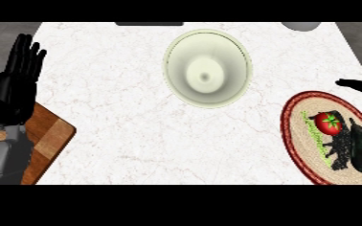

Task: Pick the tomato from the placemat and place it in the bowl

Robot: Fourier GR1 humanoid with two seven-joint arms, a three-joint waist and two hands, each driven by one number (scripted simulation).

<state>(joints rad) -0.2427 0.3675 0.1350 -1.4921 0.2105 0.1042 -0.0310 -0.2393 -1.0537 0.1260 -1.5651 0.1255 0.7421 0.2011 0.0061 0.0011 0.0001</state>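
Right hand (344,146) midway up right edge, only fingertips showing and holding nothing, just beside tomato (329,123) on placemat (298,141); an off-centre close could roll it away; bowl (180,52) well apart beyond; left hand (21,76) resting open, far left.

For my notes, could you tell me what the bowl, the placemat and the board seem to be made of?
Bowl: probably glazed ceramic, pale with a smooth sheen.
Placemat: looks like woven fibre, concentric ribs, red border.
Board: apparently wood, brown grain bands.
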